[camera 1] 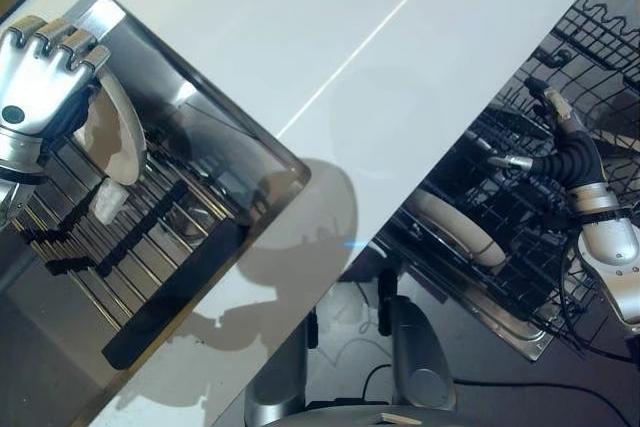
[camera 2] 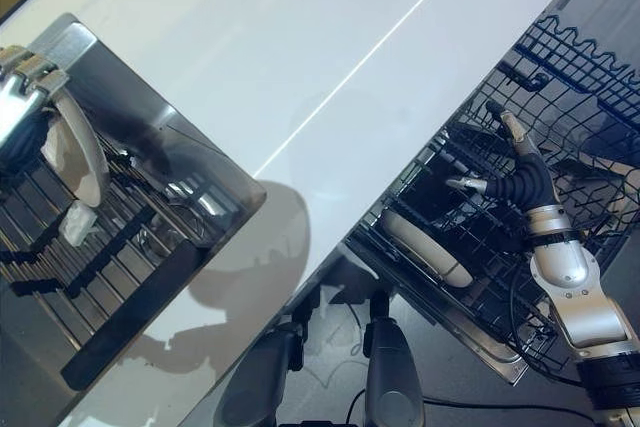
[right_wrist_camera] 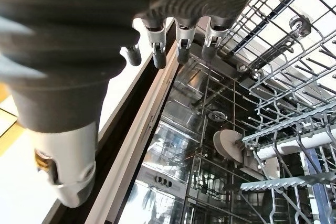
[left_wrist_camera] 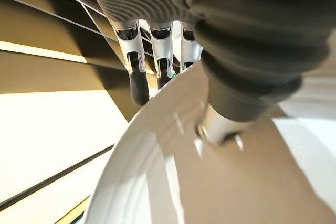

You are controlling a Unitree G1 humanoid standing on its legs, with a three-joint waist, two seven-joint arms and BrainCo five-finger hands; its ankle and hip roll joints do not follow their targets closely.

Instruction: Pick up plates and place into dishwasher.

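Note:
A white plate stands on edge in the dark slatted drying rack inside the steel sink at the left. My left hand is closing on its upper rim; in the left wrist view the fingers hook over the plate and the thumb presses its face. Another white plate lies in the black wire dishwasher rack at the right. My right hand hovers above that rack, open and holding nothing, past the plate.
A broad white counter runs between the sink and the dishwasher. A small white piece sits in the drying rack below the held plate. The steel sink rim borders the rack. An upper wire basket hangs at the far right.

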